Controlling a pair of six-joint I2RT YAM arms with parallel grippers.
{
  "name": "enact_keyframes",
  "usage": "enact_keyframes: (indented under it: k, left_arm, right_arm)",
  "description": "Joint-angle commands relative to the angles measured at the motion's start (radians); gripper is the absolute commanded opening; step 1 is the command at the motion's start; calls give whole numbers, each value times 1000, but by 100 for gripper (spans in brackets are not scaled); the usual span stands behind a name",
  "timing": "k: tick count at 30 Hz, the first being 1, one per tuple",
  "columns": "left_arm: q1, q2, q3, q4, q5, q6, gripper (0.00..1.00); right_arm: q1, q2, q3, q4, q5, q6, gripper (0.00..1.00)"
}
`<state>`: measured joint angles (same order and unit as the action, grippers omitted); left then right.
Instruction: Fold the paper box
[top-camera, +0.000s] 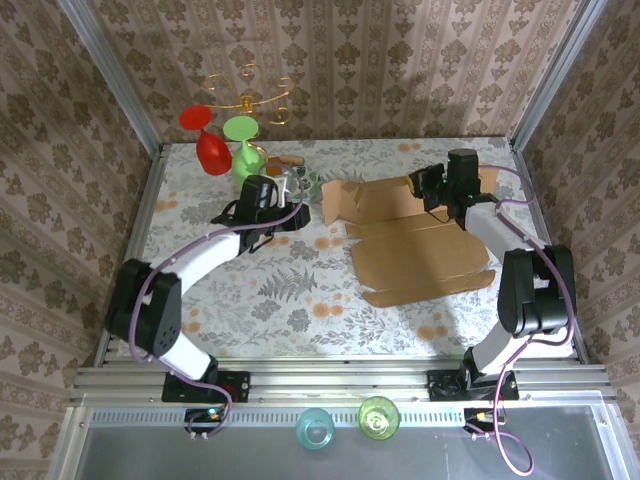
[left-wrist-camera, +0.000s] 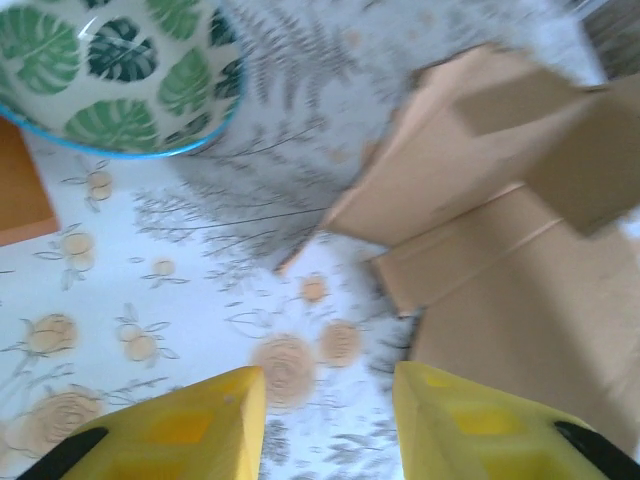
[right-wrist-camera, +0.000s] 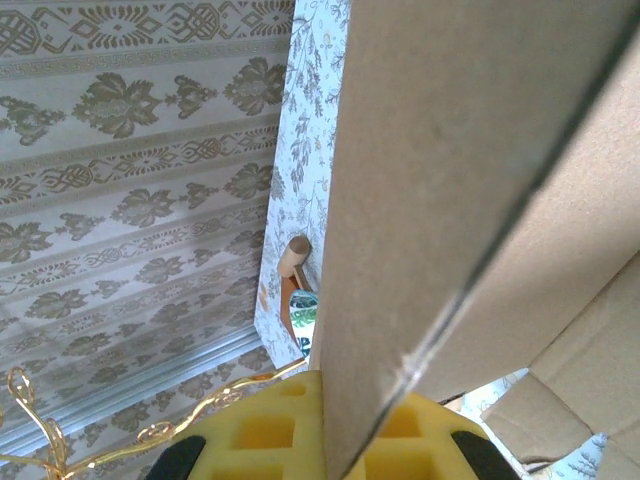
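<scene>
The paper box (top-camera: 420, 245) is a tan cardboard sheet with flaps, lying mostly flat right of the table's middle. My right gripper (top-camera: 422, 185) is at its far edge, shut on a flap. In the right wrist view that flap (right-wrist-camera: 450, 150) stands edge-on, pinched between the yellow fingers (right-wrist-camera: 260, 430) of the gripper (right-wrist-camera: 345, 420). My left gripper (top-camera: 300, 214) hovers just left of the box's far-left corner. In the left wrist view it (left-wrist-camera: 328, 420) is open over the floral tablecloth, nothing between its fingers, and the box (left-wrist-camera: 500, 250) lies ahead to the right.
A leaf-patterned bowl (left-wrist-camera: 120, 70) and a reddish wooden board (left-wrist-camera: 20, 190) sit left of the box. A red glass (top-camera: 205, 140), a green glass (top-camera: 243, 145) and a gold rack (top-camera: 245, 95) stand at the back left. Two cups (top-camera: 315, 428) (top-camera: 378, 418) stand on the front ledge.
</scene>
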<state>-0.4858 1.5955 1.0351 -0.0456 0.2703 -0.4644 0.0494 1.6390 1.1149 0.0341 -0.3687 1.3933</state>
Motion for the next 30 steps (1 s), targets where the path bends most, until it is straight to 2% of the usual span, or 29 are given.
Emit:
enact_keyframes:
  k: [1, 8, 15, 23, 30]
  left_arm:
    - [0, 84, 97, -99, -71, 118, 35]
    - [-17, 214, 187, -87, -170, 103, 36]
    - [-20, 211, 172, -40, -217, 85, 45]
    - [-28, 231, 173, -9, -150, 132, 49]
    - [-63, 318, 259, -3, -70, 211, 50]
  right_arm:
    - [-5, -17, -48, -96, -19, -40, 0]
    - [-17, -29, -55, -102, -48, -57, 0]
    - [-47, -70, -45, -142, -78, -77, 0]
    - [-66, -108, -50, -188, -147, -106, 0]
    - [-66, -78, -55, -197, -176, -134, 0]
